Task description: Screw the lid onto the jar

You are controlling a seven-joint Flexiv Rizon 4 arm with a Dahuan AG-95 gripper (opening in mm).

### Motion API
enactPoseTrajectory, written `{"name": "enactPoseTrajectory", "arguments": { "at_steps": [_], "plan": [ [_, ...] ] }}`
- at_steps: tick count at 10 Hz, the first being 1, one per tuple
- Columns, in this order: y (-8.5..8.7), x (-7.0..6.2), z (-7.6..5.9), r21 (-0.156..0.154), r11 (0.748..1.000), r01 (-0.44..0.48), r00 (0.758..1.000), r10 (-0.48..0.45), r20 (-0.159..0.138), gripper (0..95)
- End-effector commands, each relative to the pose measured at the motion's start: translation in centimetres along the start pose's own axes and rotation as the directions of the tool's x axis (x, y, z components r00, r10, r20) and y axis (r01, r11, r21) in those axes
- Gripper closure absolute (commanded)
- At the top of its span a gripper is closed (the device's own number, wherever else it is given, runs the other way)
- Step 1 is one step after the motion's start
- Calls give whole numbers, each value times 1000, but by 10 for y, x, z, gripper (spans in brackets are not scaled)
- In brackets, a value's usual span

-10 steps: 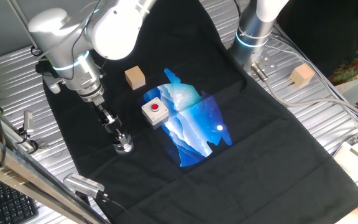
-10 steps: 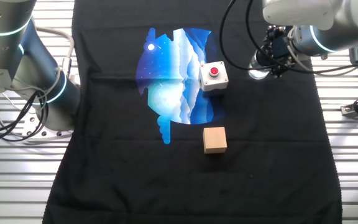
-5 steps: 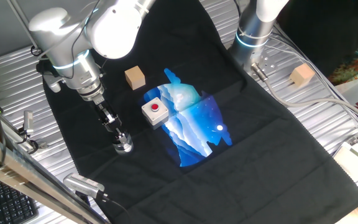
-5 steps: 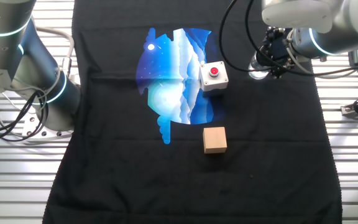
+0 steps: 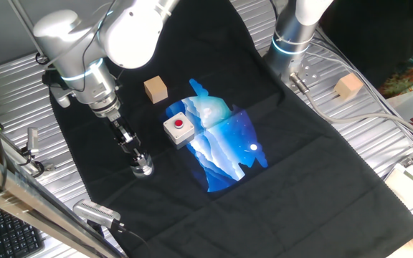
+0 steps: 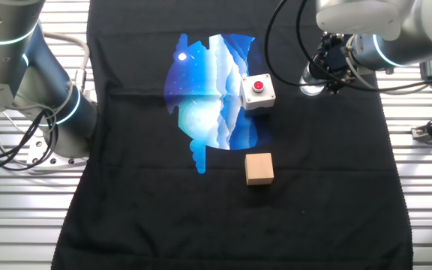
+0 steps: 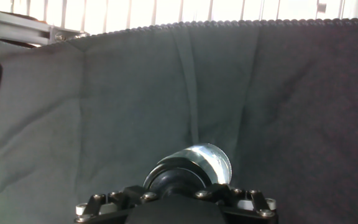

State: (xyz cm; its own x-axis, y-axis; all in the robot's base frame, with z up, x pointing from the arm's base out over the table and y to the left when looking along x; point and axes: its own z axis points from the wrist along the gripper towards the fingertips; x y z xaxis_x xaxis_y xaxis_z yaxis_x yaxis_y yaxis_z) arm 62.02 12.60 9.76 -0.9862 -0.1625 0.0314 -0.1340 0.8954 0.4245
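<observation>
Hand view: gripper (image 7: 178, 190) holds the jar (image 7: 204, 158) up above the cloth near the cloth (image 7: 291, 93) edge; risk, as judged, is cross-threading or the unbraced jar spinning under torque.

two fixed cameras are looking down from opposite sides, both taking in the desk (image 5: 378, 129) with its black cloth (image 6: 321, 195), while the hand camera is peering close along the cloth.
</observation>
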Motion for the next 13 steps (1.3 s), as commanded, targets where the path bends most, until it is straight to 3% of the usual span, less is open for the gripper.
{"name": "enactPoseTrajectory", "arguments": {
  "at_steps": [1, 4, 5, 13],
  "plan": [
    [0, 0, 1, -3, 1000, 0, 1000, 0, 1, 190],
    [0, 0, 1, 2, 1000, 0, 1000, 0, 2, 190],
    [0, 0, 1, 3, 1000, -1, 1000, 1, 2, 380],
    [1, 1, 1, 8, 1000, -10, 1000, 10, -2, 380]
  ]
}}
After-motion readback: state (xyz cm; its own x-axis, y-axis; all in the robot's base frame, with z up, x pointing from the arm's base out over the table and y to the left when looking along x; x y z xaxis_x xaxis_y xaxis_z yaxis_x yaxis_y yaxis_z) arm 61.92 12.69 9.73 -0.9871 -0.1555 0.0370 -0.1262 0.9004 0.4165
